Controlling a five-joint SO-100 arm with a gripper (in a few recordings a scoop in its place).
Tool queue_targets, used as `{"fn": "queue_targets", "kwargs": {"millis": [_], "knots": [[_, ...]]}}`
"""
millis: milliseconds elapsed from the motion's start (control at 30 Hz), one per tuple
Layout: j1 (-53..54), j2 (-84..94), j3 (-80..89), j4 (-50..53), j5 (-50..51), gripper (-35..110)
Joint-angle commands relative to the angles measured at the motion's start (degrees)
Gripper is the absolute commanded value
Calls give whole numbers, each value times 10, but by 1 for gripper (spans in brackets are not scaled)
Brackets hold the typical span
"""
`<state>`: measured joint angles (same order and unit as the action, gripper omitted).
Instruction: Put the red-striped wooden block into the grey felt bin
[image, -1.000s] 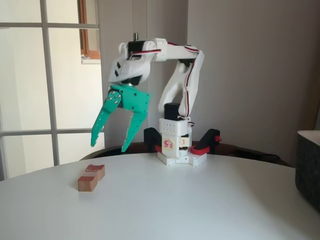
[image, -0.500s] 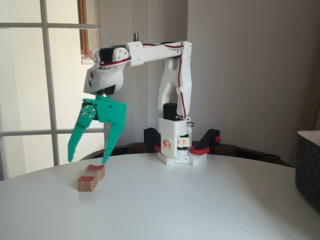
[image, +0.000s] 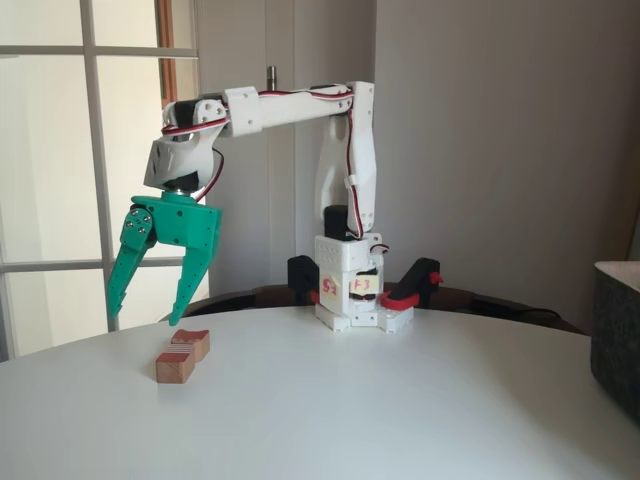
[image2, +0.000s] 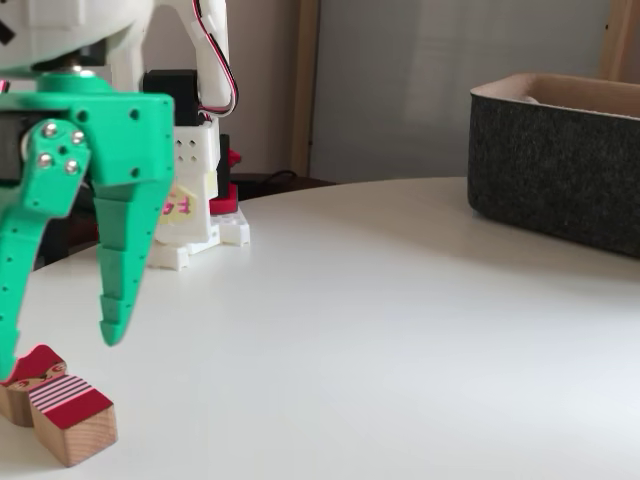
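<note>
Claw (image: 145, 315) is held wide open and empty above the red-striped wooden block (image: 183, 356), seemingly positioned for descent.

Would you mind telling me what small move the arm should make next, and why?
Probably lower the gripper straight down: its green jaws are open, hanging above the table just over the red-striped wooden block, which lies untouched. It may need a slight sideways shift to straddle the block first.

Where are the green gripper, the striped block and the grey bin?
gripper (image: 146, 312), fixed view, gap between fingertips.
red-striped wooden block (image2: 68, 410), fixed view, striped top.
grey felt bin (image2: 560, 160), fixed view, front wall.
</note>
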<state>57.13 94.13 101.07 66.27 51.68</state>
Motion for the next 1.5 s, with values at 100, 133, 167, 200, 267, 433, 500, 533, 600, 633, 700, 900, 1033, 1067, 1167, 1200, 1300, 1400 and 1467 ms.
{"fn": "queue_targets", "kwargs": {"millis": [100, 133, 167, 200, 267, 433, 500, 533, 600, 633, 700, 900, 1033, 1067, 1167, 1200, 1300, 1400, 1467], "knots": [[47, -5, -12, 37, 51, 23], [52, -9, -11, 38, 57, 23], [56, -11, -11, 39, 62, 23], [60, -14, -10, 40, 66, 22], [62, -19, -9, 42, 69, 23], [62, -26, 4, 44, 62, 24], [57, -27, 10, 45, 54, 24], [54, -27, 14, 46, 50, 24], [46, -27, 21, 56, 40, 24], [41, -27, 24, 63, 36, 24], [33, -26, 29, 78, 30, 24], [8, -26, 44, 95, 20, 25], [-3, -27, 52, 95, 16, 26], [-4, -27, 54, 95, 14, 26], [-7, -28, 55, 95, 11, 26], [-8, -30, 55, 95, 10, 26], [-8, -35, 53, 94, 11, 27], [-6, -37, 49, 87, 14, 28], [-4, -37, 49, 77, 17, 28]]}}
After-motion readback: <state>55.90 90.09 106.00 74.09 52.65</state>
